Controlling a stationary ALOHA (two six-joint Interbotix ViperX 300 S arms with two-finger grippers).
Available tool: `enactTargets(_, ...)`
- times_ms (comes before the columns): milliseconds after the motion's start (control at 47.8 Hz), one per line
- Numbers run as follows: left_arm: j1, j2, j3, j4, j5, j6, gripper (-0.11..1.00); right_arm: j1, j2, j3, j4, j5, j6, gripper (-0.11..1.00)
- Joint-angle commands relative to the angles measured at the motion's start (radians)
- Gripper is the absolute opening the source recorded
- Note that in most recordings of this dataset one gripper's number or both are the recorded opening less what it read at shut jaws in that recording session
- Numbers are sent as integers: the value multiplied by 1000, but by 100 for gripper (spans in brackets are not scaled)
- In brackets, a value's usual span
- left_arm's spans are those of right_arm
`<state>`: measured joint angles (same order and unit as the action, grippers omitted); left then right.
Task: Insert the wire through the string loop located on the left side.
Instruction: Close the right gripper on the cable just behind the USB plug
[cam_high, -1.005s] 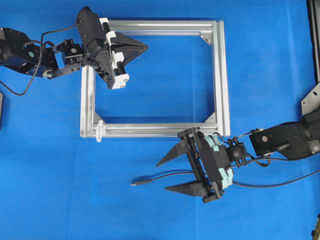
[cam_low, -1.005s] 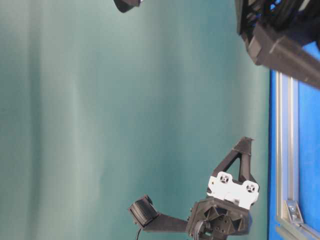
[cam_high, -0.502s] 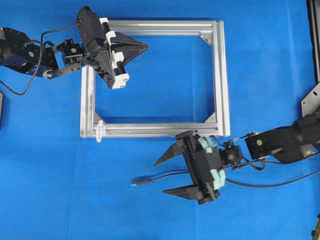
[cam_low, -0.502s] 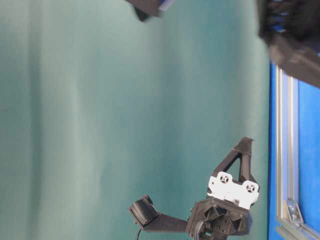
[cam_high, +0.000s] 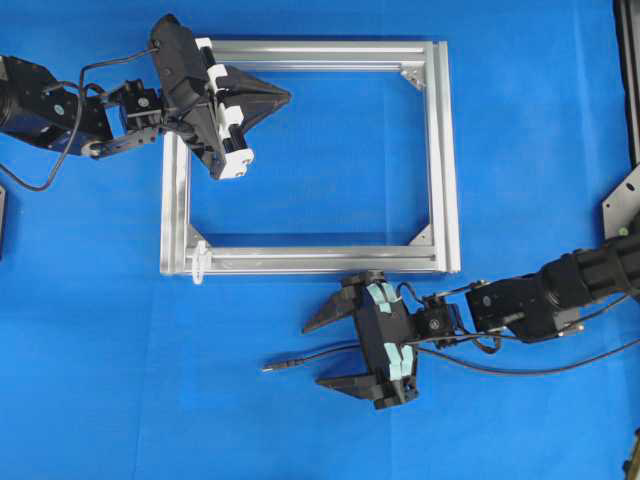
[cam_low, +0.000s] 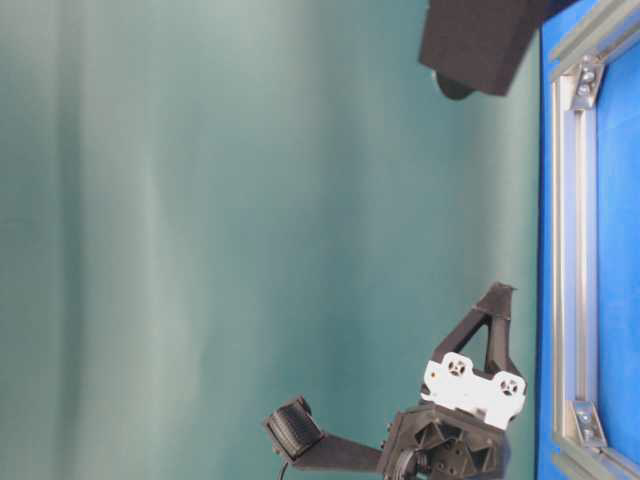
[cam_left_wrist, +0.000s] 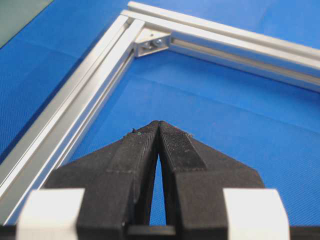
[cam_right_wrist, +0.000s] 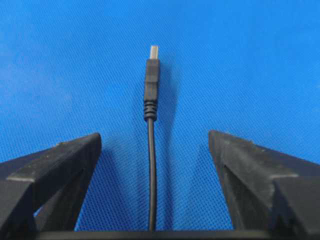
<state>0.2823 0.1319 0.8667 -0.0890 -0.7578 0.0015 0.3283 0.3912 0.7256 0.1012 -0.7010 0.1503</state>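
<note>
- Overhead view: silver frame (cam_high: 438, 150) lies flat on the blue table (cam_high: 540, 120); the string loop (cam_high: 198, 260) sits at its lower-left corner, a small whitish piece standing off the bottom rail.
- Wire (cam_high: 315, 355) lies on the table below the frame, well apart from the loop; plug tip points toward the left of that view.
- Right gripper (cam_high: 318, 352) sits low over the wire with jaws spread wide, one finger on each side of the cable, nothing gripped.
- Right wrist view: wire (cam_right_wrist: 151, 165) runs straight up the middle between the two fingers (cam_right_wrist: 55, 165), clear gap on both sides, metal tip at the far end, plug flat on the table.
- Left gripper (cam_high: 283, 96) hovers over the frame's top-left area, jaws fully closed, holding nothing.
- Left wrist view: fingertips (cam_left_wrist: 145, 142) pressed together at the tips, pointing at the frame's inner corner bracket (cam_left_wrist: 152, 44).
- Table-level view: left gripper (cam_low: 498, 295) is raised off the table.
</note>
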Motion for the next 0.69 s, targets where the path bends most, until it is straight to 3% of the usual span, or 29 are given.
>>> enactTargets(0,3,-31,-6,3,-5,-2,0,5,-15,-14,3,-12,0,93)
enactTargets(126,2,-32,-3,3,-5,-5,0,6,-15,-14,0,-20,-6,90)
enactTargets(188,3,-32,-2,3,-5,-5,0,6,-15,-12,0,-32,-8,83)
enactTargets(377,2,-32,0,2,-5,-5,0,6,-20,-3,-3,-38,-11,28)
enactTargets(481,2,-32,0,2,-6,-5,0,6,-20,0,-6,-37,-11,6)
enactTargets(544,2,-32,0,2,-5,-6,0,6,-20,0,-8,-37,-11,0)
enactTargets(670,2,-32,0,2,-5,-5,0,6,-20,0,-14,-35,-11,1)
